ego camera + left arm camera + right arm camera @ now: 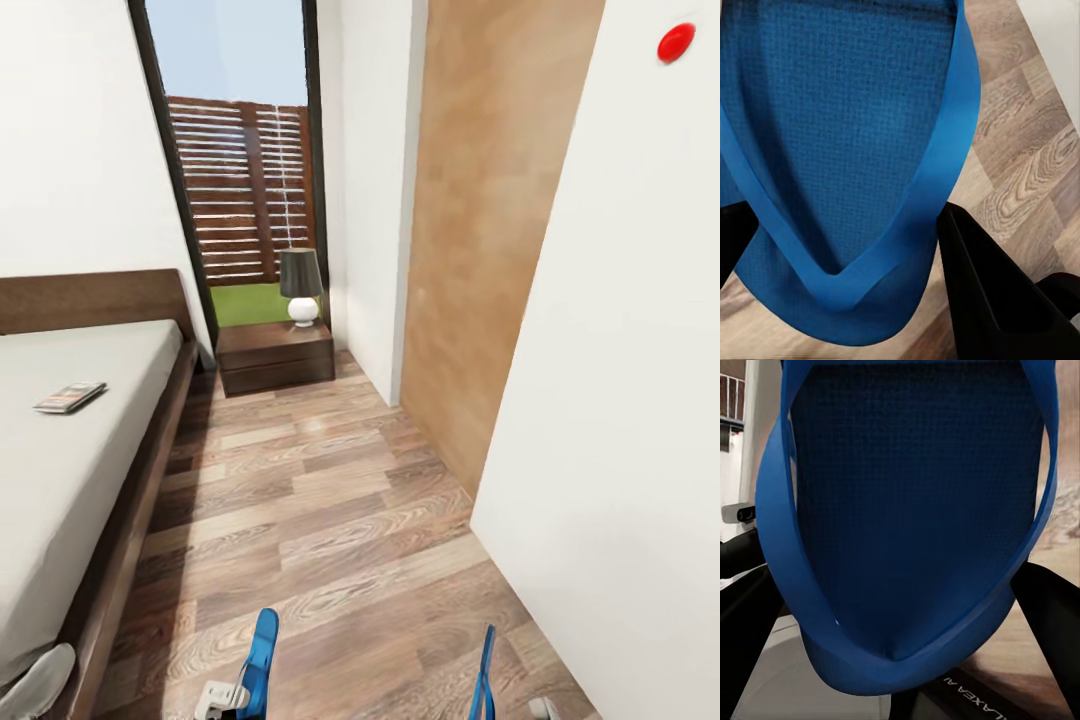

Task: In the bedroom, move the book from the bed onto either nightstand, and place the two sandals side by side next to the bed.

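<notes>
Each gripper's jaws pinch one blue sandal (847,150) (915,510) (held upright, low), book (70,397) on bed (60,470).

White "LAXEA AI" letters on robot body

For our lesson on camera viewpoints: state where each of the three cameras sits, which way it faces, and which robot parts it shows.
Head view: high, facing down the bedroom toward the nightstand; bed on its left; both sandals at the frame's lower edge.
Left wrist view: looks along black fingers at the left sandal.
Right wrist view: same, at the right sandal.
Shared: blue sandals, wood floor.
</notes>
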Controlling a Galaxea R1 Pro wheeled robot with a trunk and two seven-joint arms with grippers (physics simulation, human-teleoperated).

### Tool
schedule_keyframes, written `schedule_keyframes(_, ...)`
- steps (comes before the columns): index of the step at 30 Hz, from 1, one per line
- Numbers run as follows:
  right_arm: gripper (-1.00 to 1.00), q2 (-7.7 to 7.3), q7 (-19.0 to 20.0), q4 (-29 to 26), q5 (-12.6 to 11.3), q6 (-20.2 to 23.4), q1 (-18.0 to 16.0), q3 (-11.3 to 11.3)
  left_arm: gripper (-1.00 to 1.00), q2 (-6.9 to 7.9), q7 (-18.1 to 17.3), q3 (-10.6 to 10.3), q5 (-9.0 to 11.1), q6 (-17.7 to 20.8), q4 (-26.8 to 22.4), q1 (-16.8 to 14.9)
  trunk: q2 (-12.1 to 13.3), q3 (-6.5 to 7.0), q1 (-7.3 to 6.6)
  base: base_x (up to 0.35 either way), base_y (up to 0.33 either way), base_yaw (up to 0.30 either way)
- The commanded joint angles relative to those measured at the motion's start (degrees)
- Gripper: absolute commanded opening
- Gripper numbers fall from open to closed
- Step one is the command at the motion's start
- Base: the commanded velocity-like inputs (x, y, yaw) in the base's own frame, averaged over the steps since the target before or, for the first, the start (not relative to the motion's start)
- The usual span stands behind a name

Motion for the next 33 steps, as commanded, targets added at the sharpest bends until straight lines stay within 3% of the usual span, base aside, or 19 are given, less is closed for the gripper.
schedule_keyframes(1, -1.0, -0.02, 0.22, -0.03, 0.09, 0.6, 0.0, -0.34, -1.0, -0.04, -0.36, 0.47, -0.69, -0.19, 0.01, -0.05, -0.02, -0.05, -0.01, 0.0, 0.0, 0.292)
schedule_keyframes(13, -1.0, -0.02, 0.22, -0.03, 0.09, 0.6, 0.0, -0.34, -1.0, -0.04, -0.36, 0.47, -0.69, -0.2, 0.01, -0.05, -0.02, -0.05, -0.01, 0.138, -0.038, 0.267)
schedule_keyframes(33, -1.0, -0.02, 0.22, -0.03, 0.09, 0.6, 0.01, -0.34, -1.0, -0.04, -0.36, 0.5, -0.69, -0.2, 0.01, -0.05, -0.02, -0.05, -0.01, 0.307, -0.039, 0.009)
